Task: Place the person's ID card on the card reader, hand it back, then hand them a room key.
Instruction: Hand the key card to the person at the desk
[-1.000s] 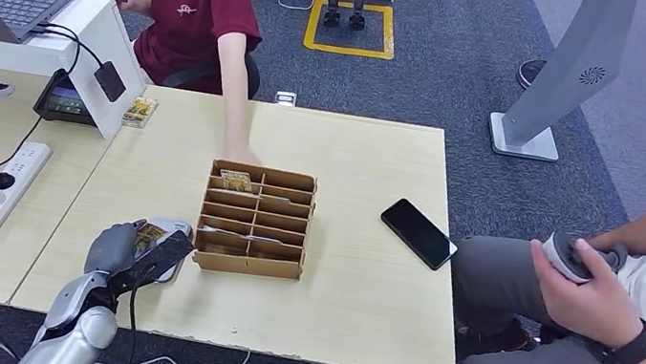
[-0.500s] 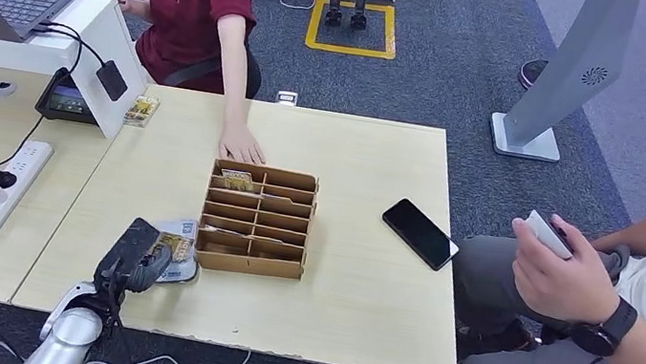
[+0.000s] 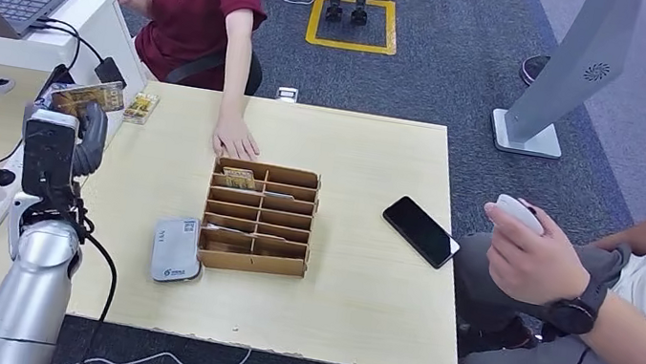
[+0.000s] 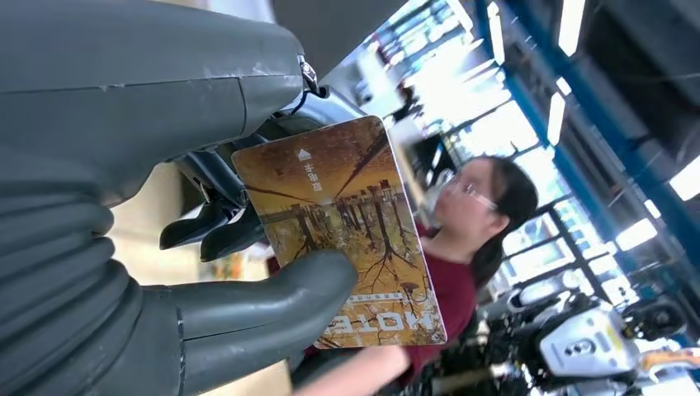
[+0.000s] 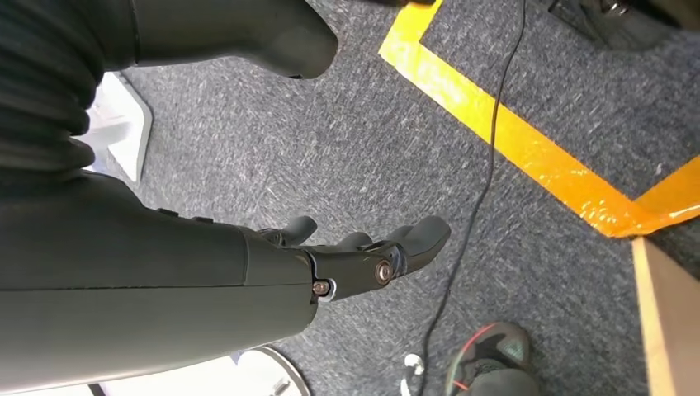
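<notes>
Raised above the pale wooden tabletop's [image 3: 352, 283] left end: dark grey left hand [image 3: 65, 139] pinching a golden-brown card printed with autumn trees [image 4: 342, 235] between thumb and fingers. Lying flat beside the brown cardboard compartment box [image 3: 258, 219]: grey card reader [image 3: 176, 249]. Hanging over carpet: right hand [image 5: 363, 252], fingers loosely apart, holding nothing.
</notes>
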